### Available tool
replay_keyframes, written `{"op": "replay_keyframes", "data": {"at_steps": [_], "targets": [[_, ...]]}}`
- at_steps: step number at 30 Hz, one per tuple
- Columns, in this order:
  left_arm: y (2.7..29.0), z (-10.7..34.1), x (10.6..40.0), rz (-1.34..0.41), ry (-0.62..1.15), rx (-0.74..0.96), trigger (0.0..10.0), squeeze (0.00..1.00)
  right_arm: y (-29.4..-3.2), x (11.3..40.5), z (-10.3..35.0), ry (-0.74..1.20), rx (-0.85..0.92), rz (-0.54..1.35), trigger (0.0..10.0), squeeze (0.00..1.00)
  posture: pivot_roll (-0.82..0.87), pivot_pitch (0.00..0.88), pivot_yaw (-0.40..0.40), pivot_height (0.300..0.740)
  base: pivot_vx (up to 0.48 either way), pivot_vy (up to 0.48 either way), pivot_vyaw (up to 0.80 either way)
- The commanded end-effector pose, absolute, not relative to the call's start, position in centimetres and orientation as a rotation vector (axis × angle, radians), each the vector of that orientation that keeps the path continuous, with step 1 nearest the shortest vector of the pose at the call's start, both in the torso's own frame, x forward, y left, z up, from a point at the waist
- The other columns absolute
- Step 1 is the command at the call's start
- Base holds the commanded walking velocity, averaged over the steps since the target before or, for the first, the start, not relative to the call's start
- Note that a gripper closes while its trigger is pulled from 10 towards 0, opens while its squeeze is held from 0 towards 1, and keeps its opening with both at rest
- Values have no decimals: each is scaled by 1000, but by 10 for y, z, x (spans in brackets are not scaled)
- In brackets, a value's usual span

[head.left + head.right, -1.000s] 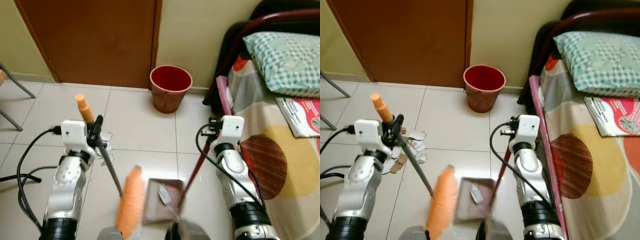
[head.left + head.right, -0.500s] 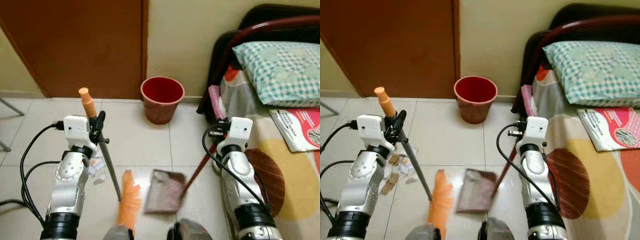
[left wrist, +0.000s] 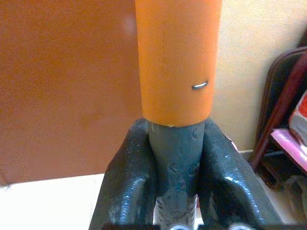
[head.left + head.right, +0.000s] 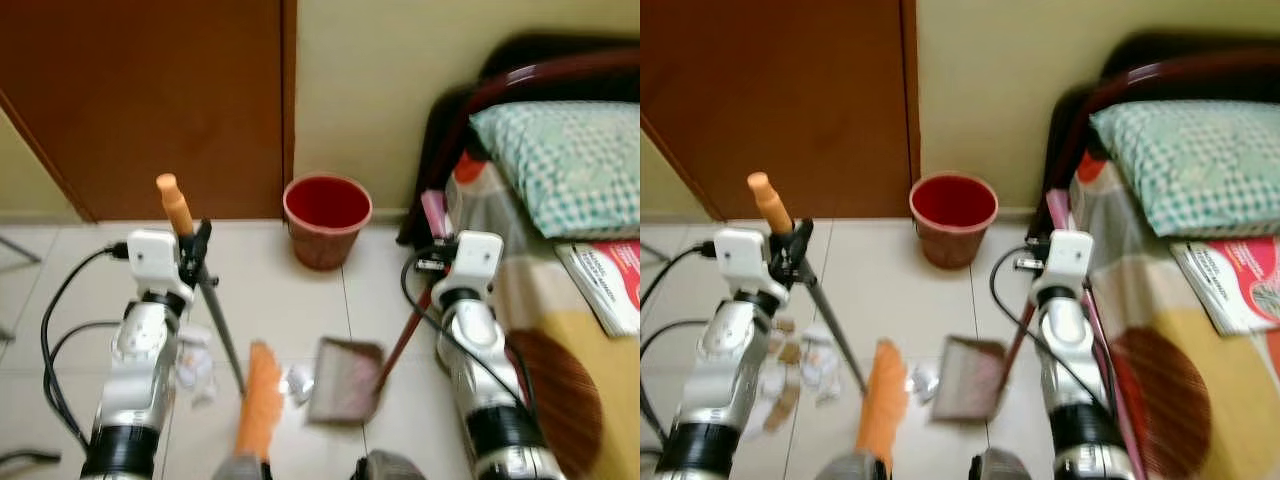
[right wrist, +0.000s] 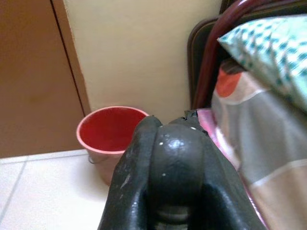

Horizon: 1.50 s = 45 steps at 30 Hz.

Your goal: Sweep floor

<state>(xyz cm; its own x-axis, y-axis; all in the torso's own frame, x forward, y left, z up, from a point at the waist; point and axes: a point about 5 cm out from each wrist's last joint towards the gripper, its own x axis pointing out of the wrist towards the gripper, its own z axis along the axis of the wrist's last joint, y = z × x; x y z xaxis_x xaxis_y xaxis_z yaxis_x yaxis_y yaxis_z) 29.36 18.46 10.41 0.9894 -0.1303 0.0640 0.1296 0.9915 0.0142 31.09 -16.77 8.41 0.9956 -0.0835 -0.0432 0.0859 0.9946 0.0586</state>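
My left gripper [image 3: 175, 158] is clamped on the broom [image 4: 262, 400] handle just below its orange cap; my right gripper [image 5: 175, 163] is closed on the dustpan [image 4: 345, 380] handle. Both seem light and stiff (bristles soft), resting beside crumpled paper scraps [image 4: 298, 380].

The dustpan [image 4: 347, 377] has shifted farther from the broom head [image 4: 262, 400], and a crumpled paper scrap [image 4: 298, 380] now lies between them.
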Motion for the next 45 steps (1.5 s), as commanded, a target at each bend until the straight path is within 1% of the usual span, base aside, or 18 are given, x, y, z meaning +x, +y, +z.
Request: {"op": "replay_keyframes", "data": {"at_steps": [1, 12, 20, 22, 26, 29, 31, 33, 34, 37, 43, 45], "targets": [[176, 115, 296, -182, -109, 39, 10000, 0, -174, 311, 83, 45, 49, -104, 10000, 0, 5, 94, -11, 740, 0, 0, 0], [167, 111, 294, -256, -78, 29, 10000, 0, -175, 314, 84, 44, 34, -103, 10000, 0, 5, 98, -8, 740, 0, 0, 0], [166, 111, 295, -270, -69, 28, 10000, 0, -186, 321, 95, 9, 0, -126, 10000, 0, 5, 98, -9, 740, 0, 0, 0], [164, 110, 294, -286, -60, 24, 10000, 0, -192, 322, 92, 31, -29, -145, 10000, 0, 10, 98, -8, 740, 0, 0, 0], [160, 112, 294, -306, -55, 7, 10000, 0, -189, 322, 85, 73, -39, -140, 10000, 0, 15, 101, -8, 740, 0, 0, 0], [150, 114, 293, -339, -46, -50, 10000, 0, -182, 323, 78, 112, -79, -135, 10000, 0, 23, 104, -9, 740, 0, 0, 0], [134, 118, 292, -404, -40, -142, 10000, 0, -178, 326, 78, 120, -95, -128, 10000, 0, 27, 106, -8, 740, 0, 0, 0], [126, 120, 291, -435, -36, -180, 10000, 0, -177, 328, 78, 122, -84, -131, 10000, 0, 27, 106, -8, 740, 0, 0, 0], [114, 124, 290, -482, -38, -212, 10000, 0, -175, 329, 79, 117, -68, -129, 10000, 0, 28, 107, -8, 740, 0, 0, 0], [100, 131, 286, -532, -36, -290, 10000, 0, -170, 331, 80, 114, -71, -118, 10000, 0, 24, 113, -5, 740, 0, 0, 0], [96, 139, 287, -531, -46, -365, 10000, 0, -166, 331, 78, 114, -76, -109, 10000, 0, 24, 113, -5, 740, 0, 0, 0], [110, 142, 294, -466, -84, -296, 10000, 0, -167, 331, 77, 116, -62, -109, 10000, 0, 27, 120, -8, 740, 0, 0, 0]]}}
